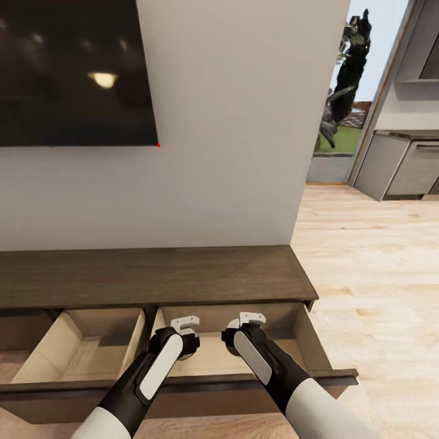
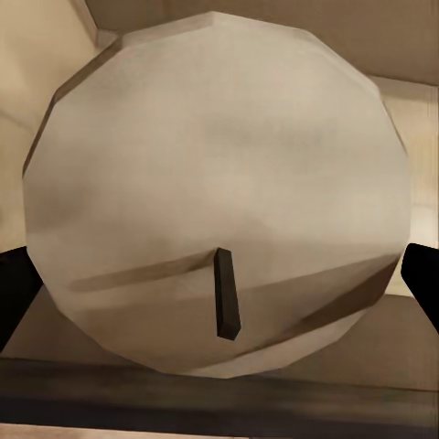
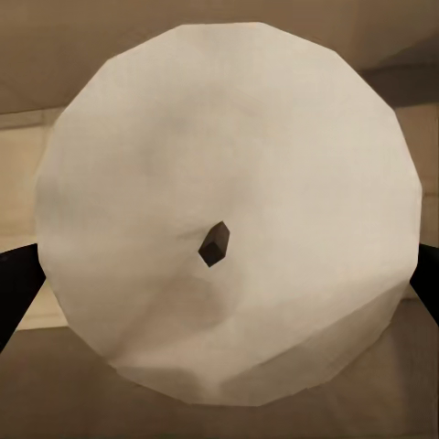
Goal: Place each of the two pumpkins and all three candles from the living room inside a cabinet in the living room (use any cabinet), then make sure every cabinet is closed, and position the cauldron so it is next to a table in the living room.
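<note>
Both arms reaching into the right-hand open drawer point(image 1: 305, 341) of the TV cabinet point(image 1: 152, 274). Left gripper point(image 1: 183, 326) clamped on a candle point(image 2: 215, 183), wick point(image 2: 226, 306) facing camera — right gripper point(image 1: 247, 323) likewise on a second candle point(image 3: 229, 210). No legible writing anywhere.

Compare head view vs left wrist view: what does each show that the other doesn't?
Head view alone: the TV, the wall, the cabinet top, both open drawers, the right end effector and the kitchen beyond.

Left wrist view alone: the candle close up, its round pale top and dark wick, with a dark fingertip at each side.

Both: the left end effector over the pale drawer interior.
</note>
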### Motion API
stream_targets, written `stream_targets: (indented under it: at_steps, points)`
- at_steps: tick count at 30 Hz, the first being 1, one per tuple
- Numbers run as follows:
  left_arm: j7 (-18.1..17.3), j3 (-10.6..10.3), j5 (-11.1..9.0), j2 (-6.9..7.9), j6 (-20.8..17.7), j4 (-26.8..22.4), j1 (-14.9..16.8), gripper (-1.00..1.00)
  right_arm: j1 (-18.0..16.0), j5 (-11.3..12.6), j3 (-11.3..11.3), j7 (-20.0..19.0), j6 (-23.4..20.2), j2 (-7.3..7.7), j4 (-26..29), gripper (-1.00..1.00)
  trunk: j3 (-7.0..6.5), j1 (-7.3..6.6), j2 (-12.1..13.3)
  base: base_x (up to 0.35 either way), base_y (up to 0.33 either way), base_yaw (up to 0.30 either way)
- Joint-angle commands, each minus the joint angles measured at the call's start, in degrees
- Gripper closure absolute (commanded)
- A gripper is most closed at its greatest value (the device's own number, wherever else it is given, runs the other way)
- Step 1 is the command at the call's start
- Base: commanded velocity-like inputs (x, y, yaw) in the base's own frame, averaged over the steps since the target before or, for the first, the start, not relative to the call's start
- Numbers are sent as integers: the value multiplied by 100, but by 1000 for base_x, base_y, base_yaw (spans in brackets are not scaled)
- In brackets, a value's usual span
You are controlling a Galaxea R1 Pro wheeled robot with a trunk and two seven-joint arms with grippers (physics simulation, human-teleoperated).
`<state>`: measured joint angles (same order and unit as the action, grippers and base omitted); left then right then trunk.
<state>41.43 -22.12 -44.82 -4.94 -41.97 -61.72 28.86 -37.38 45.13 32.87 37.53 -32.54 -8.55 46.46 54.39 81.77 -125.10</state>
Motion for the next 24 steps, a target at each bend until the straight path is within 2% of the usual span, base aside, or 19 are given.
stream_targets:
  at_steps: [1, 8, 20, 24]
  points:
    - [93, -12, -38, 2, -13, -7, 5, 100, -4, 40, 18, 53, -7, 3, 8, 100, 24, 21, -44, 0, 0, 0]
    - [93, -12, -44, 2, -13, -23, 5, 100, -6, 40, 18, 53, -7, 3, 8, 100, 149, 175, -325, 0, 0, 0]
    - [93, -23, -45, 2, -13, -80, 5, 100, -5, 40, 18, 53, -7, 3, 7, 100, 149, 175, -325, 0, 0, 0]
    - [93, -29, -45, 2, -16, -77, 5, 100, -4, 40, 18, 53, -7, 3, 10, 100, 149, 175, -325, 130, 0, 0]
